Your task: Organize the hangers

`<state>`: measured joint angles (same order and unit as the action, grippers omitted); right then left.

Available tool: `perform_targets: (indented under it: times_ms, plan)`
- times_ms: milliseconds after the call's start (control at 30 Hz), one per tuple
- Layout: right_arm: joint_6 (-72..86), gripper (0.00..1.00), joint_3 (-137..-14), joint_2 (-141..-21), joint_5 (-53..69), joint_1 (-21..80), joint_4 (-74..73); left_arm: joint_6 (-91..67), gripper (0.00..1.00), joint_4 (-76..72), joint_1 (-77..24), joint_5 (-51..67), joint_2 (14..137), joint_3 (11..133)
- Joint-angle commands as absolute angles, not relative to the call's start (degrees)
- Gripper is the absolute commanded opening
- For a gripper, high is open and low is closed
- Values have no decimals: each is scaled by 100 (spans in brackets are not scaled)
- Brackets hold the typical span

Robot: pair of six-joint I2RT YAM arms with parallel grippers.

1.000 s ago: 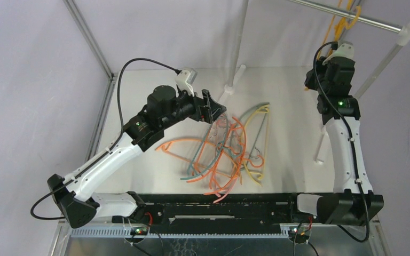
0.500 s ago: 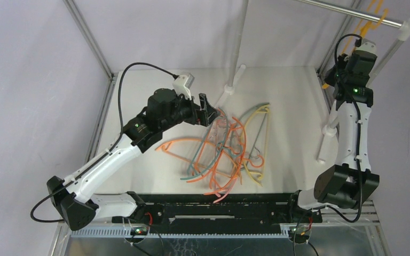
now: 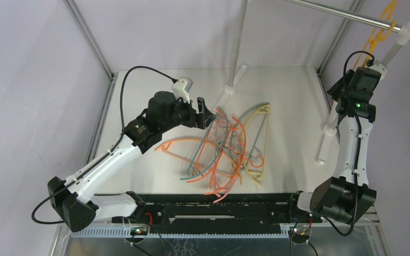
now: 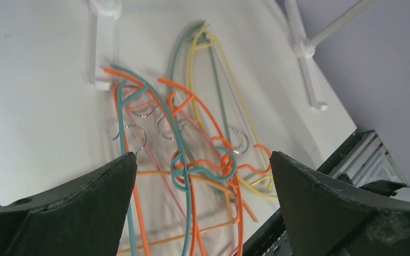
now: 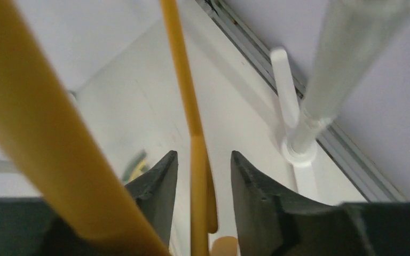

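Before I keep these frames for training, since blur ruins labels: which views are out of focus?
Right wrist view: the yellow hanger sits so close to the lens that it is a soft smear, and the rack pole is blurred too. Left wrist view: the hanger pile is sharp. Top external view: sharp, evenly lit, only faint shadows.

Robot lab cell, white table (image 3: 291,98), aluminium frame (image 3: 88,37), plain walls (image 3: 26,80)
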<state>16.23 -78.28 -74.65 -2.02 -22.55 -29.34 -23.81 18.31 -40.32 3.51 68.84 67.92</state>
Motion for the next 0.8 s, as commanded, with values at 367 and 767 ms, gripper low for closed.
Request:
perform_targets:
  times_ms: [367,767]
  plan:
    - [2932,68,-6806,-5457,-816,-808,-4225,-2172,99,1154,-3999,240,6514,5153]
    - [3034,69,-5245,-3966,35,539,-5143,-2424,100,536,-4027,120,6677,4142]
